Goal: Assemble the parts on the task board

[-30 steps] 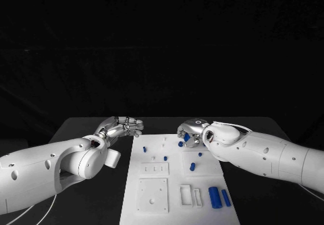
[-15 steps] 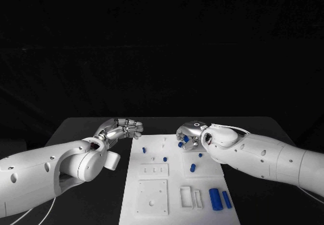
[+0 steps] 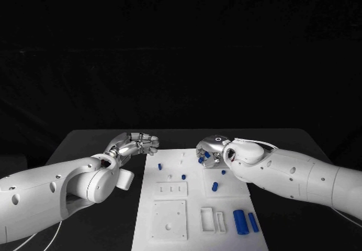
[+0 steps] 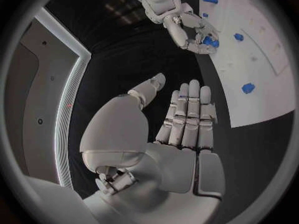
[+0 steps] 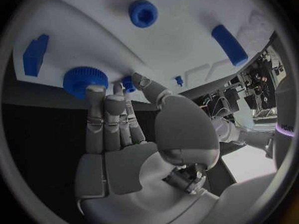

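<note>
Little has moved: my right hand [image 3: 211, 150] is still part open around a blue knob [image 5: 81, 79] at the task board's [image 3: 172, 206] far edge; left hand [image 3: 138, 143], empty and loosely open, hovers left.

Task board [image 3: 172, 209]: white, matt, smooth, plastic-looking; shallow recessed outlines moulded in. Parts: saturated blue, smooth, faint sheen, likely plastic; knurled disc [image 5: 85, 80] has a ribbed rim, socket-head piece [image 5: 143, 12] is smooth. Counter [image 3: 90, 144]: black, matt, no glare. Left hand [image 4: 184, 115] and right hand [image 5: 112, 129]: silver, satin metallic finish. Arm shells [image 3: 294, 175]: glossy white plastic, though material hard to confirm.
</note>
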